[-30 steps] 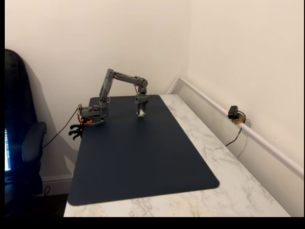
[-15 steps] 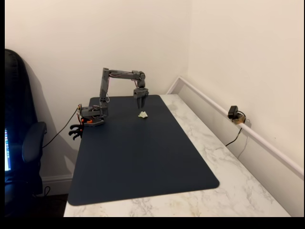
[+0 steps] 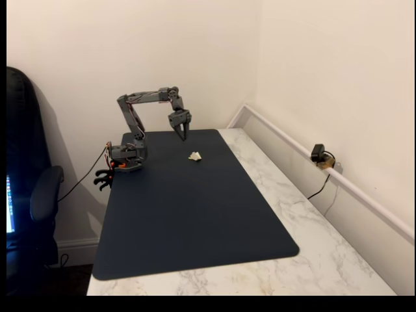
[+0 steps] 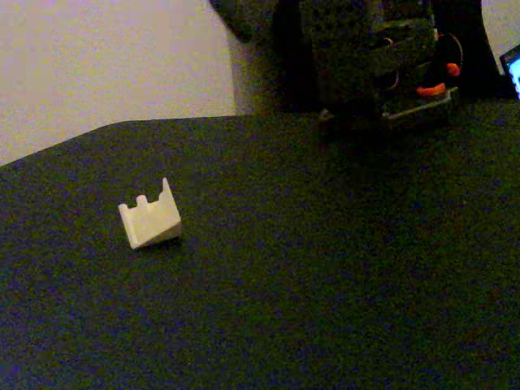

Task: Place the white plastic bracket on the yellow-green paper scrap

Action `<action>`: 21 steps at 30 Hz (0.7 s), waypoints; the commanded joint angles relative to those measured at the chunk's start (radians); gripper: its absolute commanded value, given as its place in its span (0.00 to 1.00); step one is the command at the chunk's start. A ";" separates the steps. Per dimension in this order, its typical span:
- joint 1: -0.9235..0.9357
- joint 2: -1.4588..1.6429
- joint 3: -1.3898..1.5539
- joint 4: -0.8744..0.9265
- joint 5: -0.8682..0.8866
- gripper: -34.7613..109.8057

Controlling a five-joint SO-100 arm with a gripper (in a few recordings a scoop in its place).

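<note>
The white plastic bracket [image 3: 195, 156] lies on the dark blue mat [image 3: 195, 221], towards its far end. Up close, the bracket [image 4: 150, 219] is a small off-white wedge with ridged teeth pointing up, resting free with nothing touching it. The yellow-green paper scrap is nowhere to be seen. My gripper [image 3: 182, 135] hangs in the air behind and to the left of the bracket, well clear of it, pointing down. Nothing is between its fingers, and they are too small to tell whether they are apart.
The arm's base [image 3: 127, 159] is clamped at the mat's far left corner, also seen as the base [image 4: 382, 65]. A marble table [image 3: 305, 214] extends to the right. A small camera [image 3: 318, 155] sits by the wall rail. A dark chair [image 3: 29, 195] stands at the left.
The gripper was down at the bracket, then rose, leaving it on the mat. The arm has since folded back to the left, away from the bracket.
</note>
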 commanded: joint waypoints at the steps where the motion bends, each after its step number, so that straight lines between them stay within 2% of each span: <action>1: 0.003 0.212 0.160 -0.087 -0.037 0.24; 4: -0.018 0.460 0.403 -0.359 -0.209 0.24; 6: -0.011 0.626 0.552 -0.465 -0.264 0.24; 12: -0.018 0.798 0.755 -0.548 -0.468 0.24; 21: -0.006 1.008 0.968 -0.541 -0.615 0.24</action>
